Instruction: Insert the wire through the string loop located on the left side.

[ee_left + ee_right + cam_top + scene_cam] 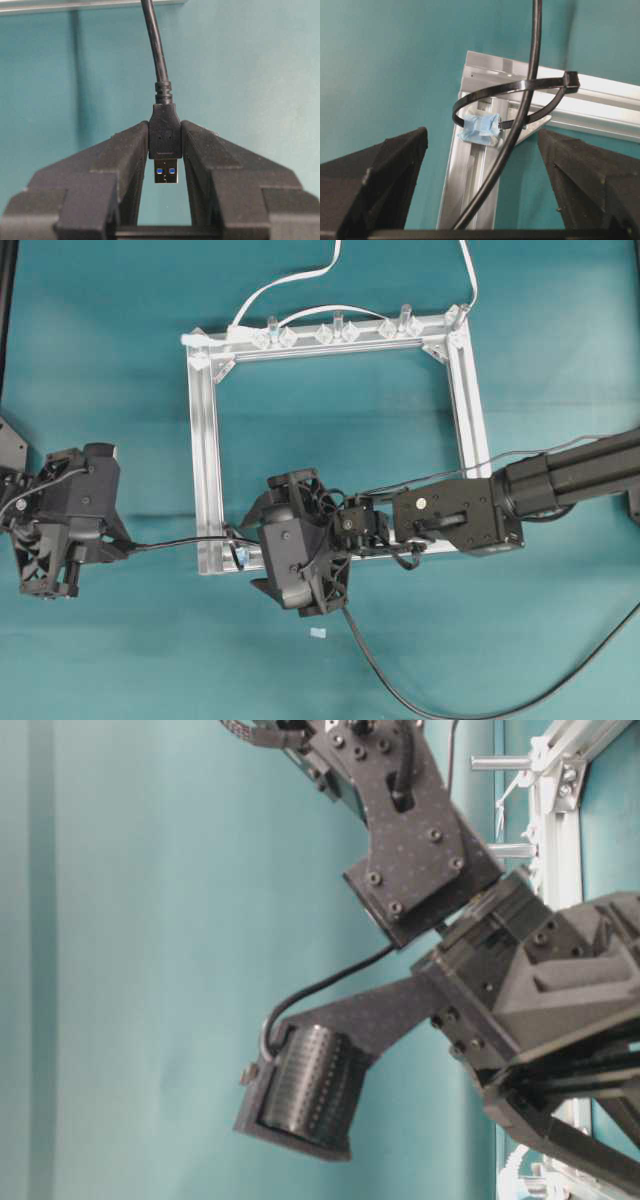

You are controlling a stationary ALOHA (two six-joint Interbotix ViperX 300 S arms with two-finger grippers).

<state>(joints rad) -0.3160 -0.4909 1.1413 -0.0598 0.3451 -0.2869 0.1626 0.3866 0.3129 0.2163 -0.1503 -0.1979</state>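
Observation:
The wire (185,541) is a thin black cable. Its dark USB plug (164,134), metal tip showing, is pinched between the fingers of my left gripper (165,147), which is shut on it left of the frame (125,546). From there the wire runs right to the string loop (515,92), a thin dark band with pale blue tape (479,128) at the silver frame's near-left corner (240,552). In the right wrist view the wire (519,122) crosses the loop's opening and seems threaded through it. My right gripper (482,135) stands open just short of the loop (255,550), holding nothing.
The silver square frame (207,440) lies flat on the teal cloth, with clear clips (337,333) and a white cable (290,282) along its far bar. The wire's slack (400,695) curves over the cloth near the front right. A small pale scrap (317,633) lies in front of the right gripper.

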